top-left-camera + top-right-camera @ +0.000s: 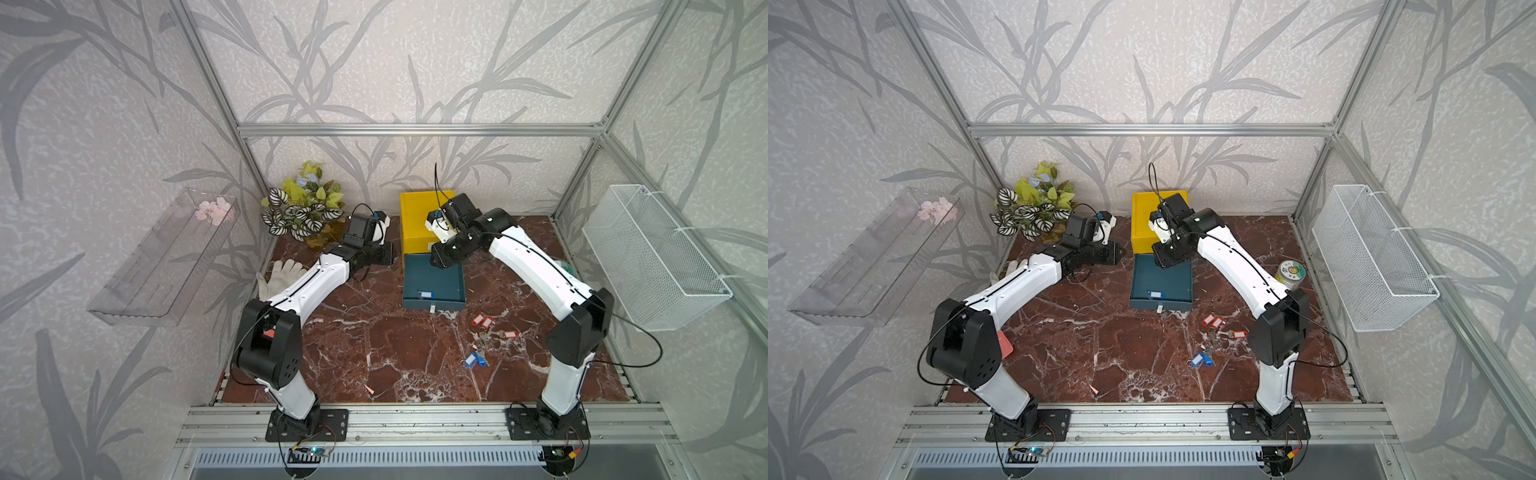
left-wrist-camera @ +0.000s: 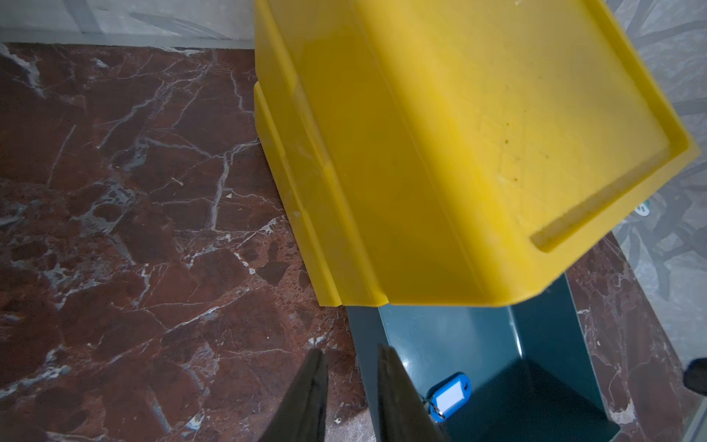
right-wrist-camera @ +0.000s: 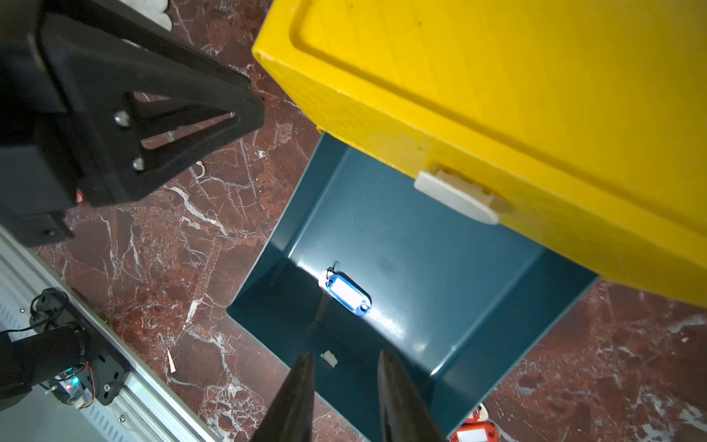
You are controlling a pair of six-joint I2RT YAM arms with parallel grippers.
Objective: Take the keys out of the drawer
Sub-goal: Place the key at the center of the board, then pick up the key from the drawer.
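Right tool [image 3: 345,354], left tool [image 2: 349,348] parted, empty; yellow cabinet [image 3: 497,95] behind drawer [image 3: 421,248]; blue-tagged key [image 3: 348,294] inside.

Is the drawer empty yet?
Not empty: one blue-tagged key lies on the floor of the pulled-out drawer.

Item one, the drawer [image 1: 415,304]: open on top, floor bare but for one blue-tagged key [image 1: 425,295] by the front wall; I can enter from above only, since its walls close the sides. Its rear end sits under the yellow cabinet [image 1: 415,224], and the right gripper [image 3: 345,356] hangs over that end. The left gripper [image 2: 350,350] stands just beside drawer and cabinet, on the left arm's side. The marble tabletop [image 1: 374,353], front centre: free. Front right: loose keys [image 1: 483,333]. Back left: plant [image 1: 301,212], glove [image 1: 278,274].
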